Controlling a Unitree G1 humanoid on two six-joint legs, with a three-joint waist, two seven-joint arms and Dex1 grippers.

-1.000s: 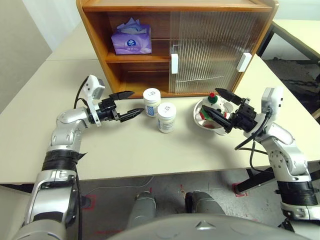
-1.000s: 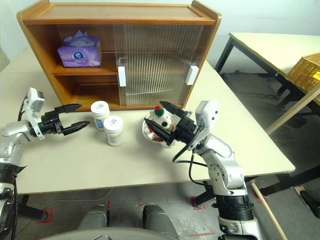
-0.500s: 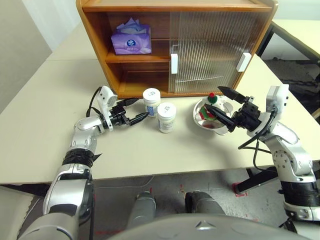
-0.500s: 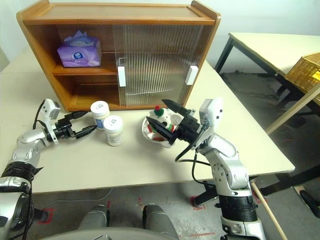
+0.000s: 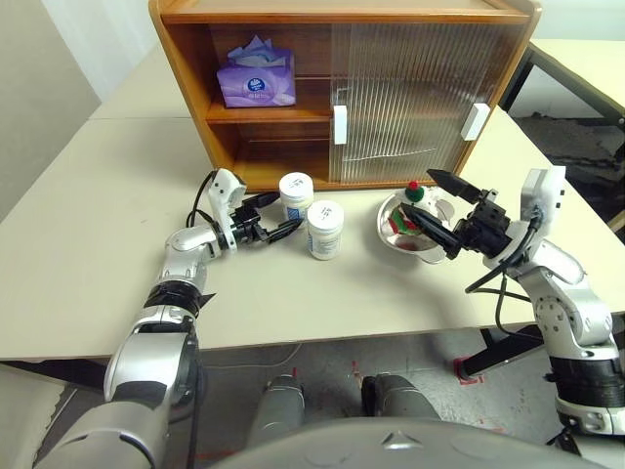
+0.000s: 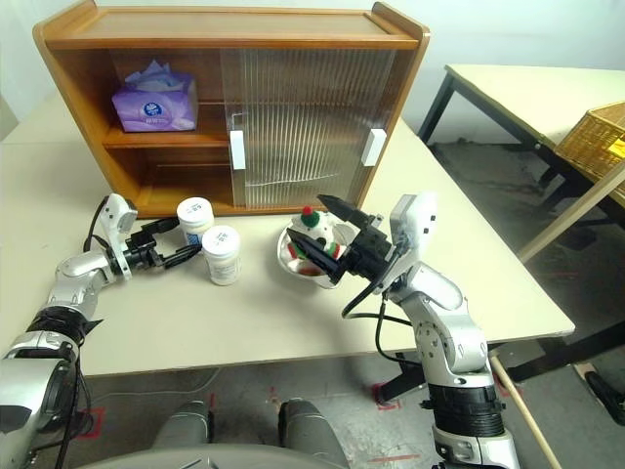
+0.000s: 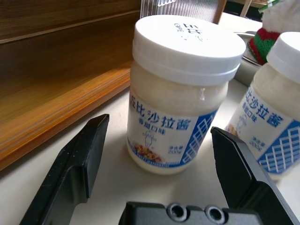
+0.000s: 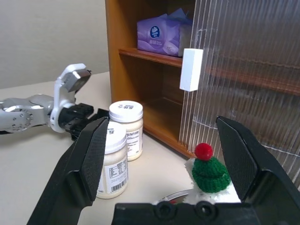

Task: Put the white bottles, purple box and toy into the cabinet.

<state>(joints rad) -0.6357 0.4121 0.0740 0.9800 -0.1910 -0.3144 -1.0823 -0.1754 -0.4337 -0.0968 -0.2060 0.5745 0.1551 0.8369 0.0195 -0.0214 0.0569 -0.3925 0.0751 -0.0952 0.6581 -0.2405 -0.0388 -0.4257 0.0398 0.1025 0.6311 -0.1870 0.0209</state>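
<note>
Two white bottles (image 5: 296, 198) (image 5: 325, 229) stand on the table in front of the cabinet (image 5: 342, 15). My left gripper (image 5: 285, 212) is open and low over the table. Its fingers (image 7: 79, 164) flank the bottle nearer the cabinet (image 7: 180, 93) without touching it. On the cabinet's open upper left shelf sits the purple box (image 5: 257, 78). The toy (image 8: 206, 176) sits in a steel bowl (image 6: 293, 256). Just right of the bowl, my right gripper (image 5: 418, 193) hovers open and empty, pointing at the toy.
Ribbed sliding doors (image 5: 410, 88) with white handles (image 5: 340, 124) cover the cabinet's middle and right; its left bays are open. A second table (image 6: 518, 83) and a wicker basket (image 6: 596, 142) stand off to the right.
My left arm has come down and moved right, bringing its open fingers up to the bottle nearer the cabinet. The right arm has moved slightly right.
</note>
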